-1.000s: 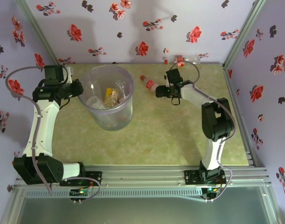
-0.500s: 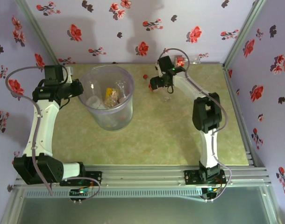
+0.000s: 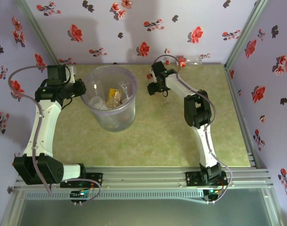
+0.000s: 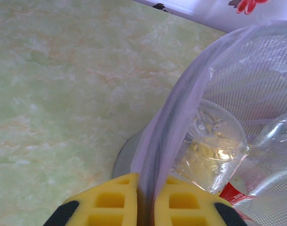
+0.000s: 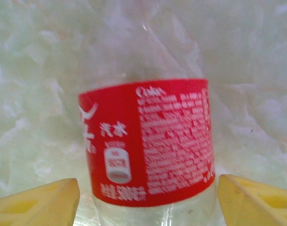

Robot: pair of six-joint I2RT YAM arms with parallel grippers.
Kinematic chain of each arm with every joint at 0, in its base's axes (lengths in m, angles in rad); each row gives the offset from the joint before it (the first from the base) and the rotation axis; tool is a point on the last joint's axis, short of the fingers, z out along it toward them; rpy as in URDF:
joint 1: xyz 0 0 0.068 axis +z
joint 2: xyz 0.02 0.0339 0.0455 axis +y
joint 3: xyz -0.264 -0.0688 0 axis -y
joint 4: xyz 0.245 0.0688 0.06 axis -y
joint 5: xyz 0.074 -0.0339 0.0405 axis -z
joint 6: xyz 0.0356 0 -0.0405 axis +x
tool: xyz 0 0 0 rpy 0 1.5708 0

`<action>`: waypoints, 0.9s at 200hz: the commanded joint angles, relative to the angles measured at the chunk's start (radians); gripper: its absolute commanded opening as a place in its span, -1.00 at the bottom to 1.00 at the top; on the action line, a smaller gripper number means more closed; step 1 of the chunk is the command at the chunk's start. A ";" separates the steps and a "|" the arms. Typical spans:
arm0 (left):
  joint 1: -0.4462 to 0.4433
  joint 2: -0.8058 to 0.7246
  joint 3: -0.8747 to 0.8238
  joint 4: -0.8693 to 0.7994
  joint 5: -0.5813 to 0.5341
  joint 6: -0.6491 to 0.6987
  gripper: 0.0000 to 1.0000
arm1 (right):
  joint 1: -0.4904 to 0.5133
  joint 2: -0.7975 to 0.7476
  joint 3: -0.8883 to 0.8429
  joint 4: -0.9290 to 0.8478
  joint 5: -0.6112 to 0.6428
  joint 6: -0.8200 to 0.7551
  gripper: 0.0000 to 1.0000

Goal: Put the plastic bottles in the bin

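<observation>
- At the left of the overhead view, we see the left gripper [image 3: 80, 89] at the left rim of the bin [image 3: 129, 113].
- In the left wrist view, its yellow fingers [image 4: 110, 205] are closed together on the bin's thin wall, one outside and one inside.
- The bin stands upright on the green table [image 3: 157, 141], upper left of centre. Several bottles [image 3: 113, 98] lie inside it, and a clear one [image 4: 214, 150] rests against the wall near the pinched spot.
- The right gripper [image 3: 153, 88] sits at the upper middle, just right of the bin and apart from it.
- In the right wrist view, a red-labelled bottle [image 5: 146, 141] fills the centre between yellow fingertips [image 5: 37, 200]. These stand apart, just beside its two sides, and we cannot tell whether they press on it.
- Another bottle [image 3: 189, 60] lies along the back wall at the upper right, well apart from the bin.
</observation>
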 commanded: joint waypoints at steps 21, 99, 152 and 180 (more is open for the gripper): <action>-0.048 0.024 -0.004 -0.004 0.048 -0.011 -1.00 | -0.017 0.005 0.043 -0.033 -0.014 0.031 0.19; -0.082 0.045 0.016 0.011 0.062 -0.023 -1.00 | -0.046 -0.252 -0.064 0.017 -0.052 0.051 0.00; -0.102 0.068 0.019 0.054 0.119 -0.036 -1.00 | -0.076 -0.450 -0.151 0.066 -0.076 0.068 -0.04; -0.126 0.084 0.035 0.060 0.125 -0.042 -1.00 | -0.094 -0.586 -0.189 0.118 -0.107 0.086 -0.08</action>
